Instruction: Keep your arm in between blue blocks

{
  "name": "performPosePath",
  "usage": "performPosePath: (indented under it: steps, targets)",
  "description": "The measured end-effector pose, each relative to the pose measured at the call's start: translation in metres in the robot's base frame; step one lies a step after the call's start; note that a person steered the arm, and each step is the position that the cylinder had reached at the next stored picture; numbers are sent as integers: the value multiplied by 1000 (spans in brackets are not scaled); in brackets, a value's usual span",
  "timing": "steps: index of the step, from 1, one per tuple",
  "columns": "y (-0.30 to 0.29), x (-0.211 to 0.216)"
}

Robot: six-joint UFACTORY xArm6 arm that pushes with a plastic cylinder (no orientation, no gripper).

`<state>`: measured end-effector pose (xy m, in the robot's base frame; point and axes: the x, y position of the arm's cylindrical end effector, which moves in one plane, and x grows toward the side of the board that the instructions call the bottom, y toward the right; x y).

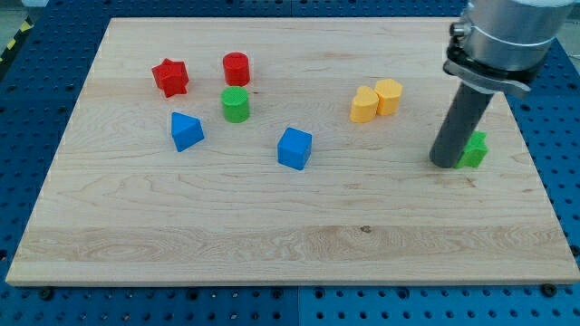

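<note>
My tip (446,164), a bare dark rod grasping nothing, touches a green block (474,149) on the wooden board (272,254). The blue triangular block (186,130) and blue cube (294,148) sit far to my view's left; reaching between them remains undone.

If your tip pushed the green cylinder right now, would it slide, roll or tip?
Probably slide: the green cylinder stands upright on its flat end on the smooth wooden board. It looks squat, so tipping seems unlikely, and rolling only if knocked over. My tip is far off at the view's right, beside a green block.
</note>
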<state>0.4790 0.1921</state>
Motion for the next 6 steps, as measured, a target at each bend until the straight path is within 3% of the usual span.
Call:
performPosePath:
  steps: [2,4,6]
  targets:
    - [-20,9]
    - [-151,34]
    - [-303,-8]
